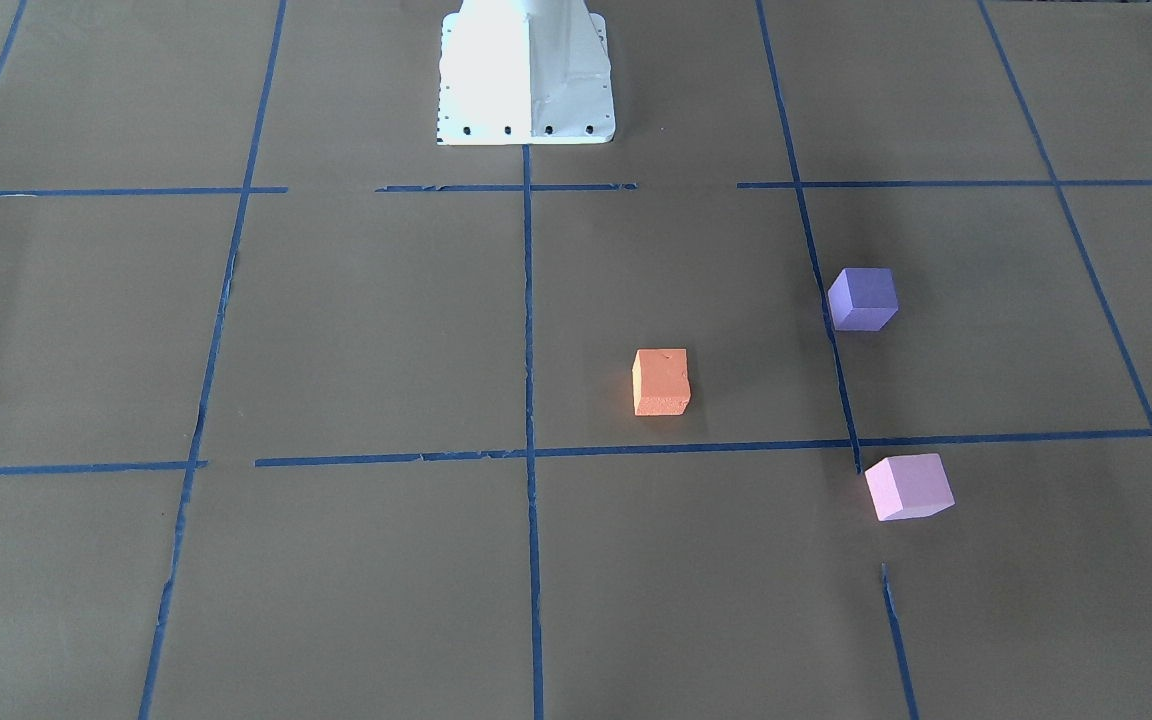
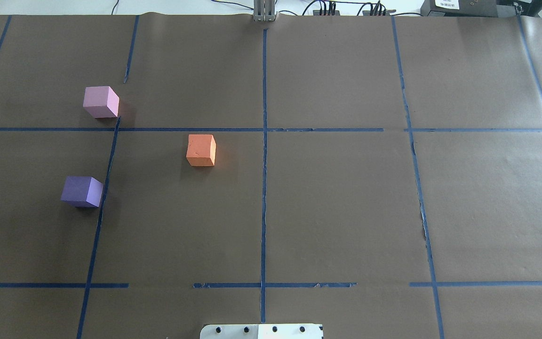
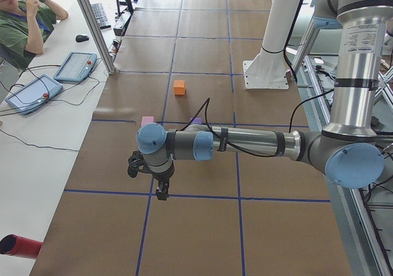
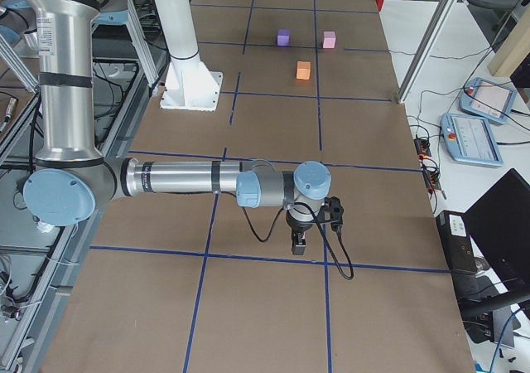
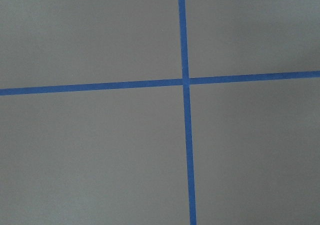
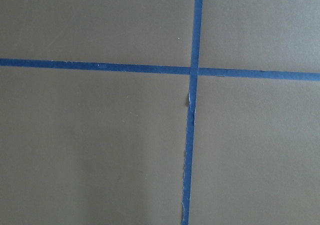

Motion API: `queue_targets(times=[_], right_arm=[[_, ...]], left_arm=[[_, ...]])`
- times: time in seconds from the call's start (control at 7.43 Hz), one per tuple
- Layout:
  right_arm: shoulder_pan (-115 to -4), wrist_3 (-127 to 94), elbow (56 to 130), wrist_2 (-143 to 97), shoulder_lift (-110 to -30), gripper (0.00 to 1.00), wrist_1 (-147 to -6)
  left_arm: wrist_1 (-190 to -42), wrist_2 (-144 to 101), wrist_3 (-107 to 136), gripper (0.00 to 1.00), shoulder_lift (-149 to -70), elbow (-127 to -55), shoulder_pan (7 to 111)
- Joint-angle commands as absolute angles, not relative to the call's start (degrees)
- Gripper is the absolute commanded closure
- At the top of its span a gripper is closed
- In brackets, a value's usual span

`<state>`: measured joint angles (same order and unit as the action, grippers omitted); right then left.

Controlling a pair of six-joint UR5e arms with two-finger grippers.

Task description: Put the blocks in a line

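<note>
1. Left gripper (image 3: 161, 192) points down over the brown-papered table (image 2: 346, 212), close to a crossing of blue tape (image 2: 264, 188). It shows only from the side, so I cannot tell whether it is open or closed
2. Right gripper (image 4: 300, 244) hangs the same way at the opposite table end; state likewise cannot be told
3. Each wrist camera sees only paper and one tape cross
4. Orange block (image 2: 201, 150), purple block (image 2: 82, 191) and pink block (image 2: 100, 102) all sit on the robot's left half, apart from each other in a triangle and well apart from both grippers. Orange is nearest the centre tape. Purple and pink lie just beside the next tape line out
5. White pedestal (image 1: 526, 75) stands at the robot's edge. An operator (image 3: 21, 24) sits beside two pendants (image 3: 75, 66)
6. Arm label (image 3: 362, 40): too small to read
</note>
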<state>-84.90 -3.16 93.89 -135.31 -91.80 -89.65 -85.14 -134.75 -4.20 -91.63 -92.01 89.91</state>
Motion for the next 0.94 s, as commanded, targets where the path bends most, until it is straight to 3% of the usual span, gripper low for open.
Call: queue_targets(times=[0.0,0.4,0.81], right_arm=[[-84.90,-3.16,93.95,-135.35,-91.85,0.00,-89.65],[-84.82,-3.16,93.95,-135.35,-91.84,0.00,-89.65],[-84.82,-3.16,93.87,-135.26,-91.76,0.00,-89.65]], left_arm=[[-85.17,-134.82,-4.04,0.00,-91.84,-91.76,89.83],[-85.08,-134.56,-3.34,0.00,-96.47,-92.55,89.82],[-82.72,-135.08,10.44,0.00,-103.69,-99.64,87.82]])
